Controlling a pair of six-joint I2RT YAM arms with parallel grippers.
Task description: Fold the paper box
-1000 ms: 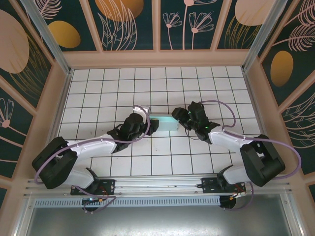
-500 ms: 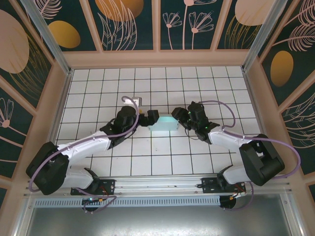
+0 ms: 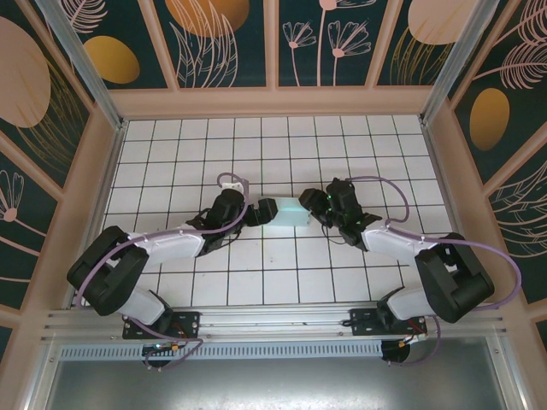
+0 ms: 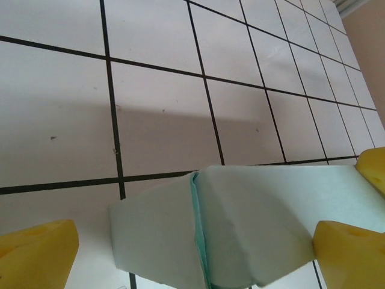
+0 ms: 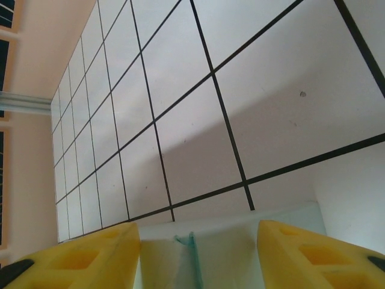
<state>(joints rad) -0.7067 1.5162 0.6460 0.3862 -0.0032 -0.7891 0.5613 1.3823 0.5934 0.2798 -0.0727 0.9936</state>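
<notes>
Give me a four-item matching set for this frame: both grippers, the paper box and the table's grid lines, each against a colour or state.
1. paper box
2. left gripper
3. right gripper
4. grid lines

A. black
B. jaws wide apart
C. pale mint green
D. closed on the paper box

Pairs: 1-C, 2-B, 3-D, 4-A

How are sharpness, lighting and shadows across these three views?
Top external: sharp and evenly lit, the paper box slightly washed out. Left wrist: box creases crisp, a broad soft shadow on the tiles behind it. Right wrist: tilted, a diagonal shadow across the tiles, the box edge at the bottom slightly soft.
</notes>
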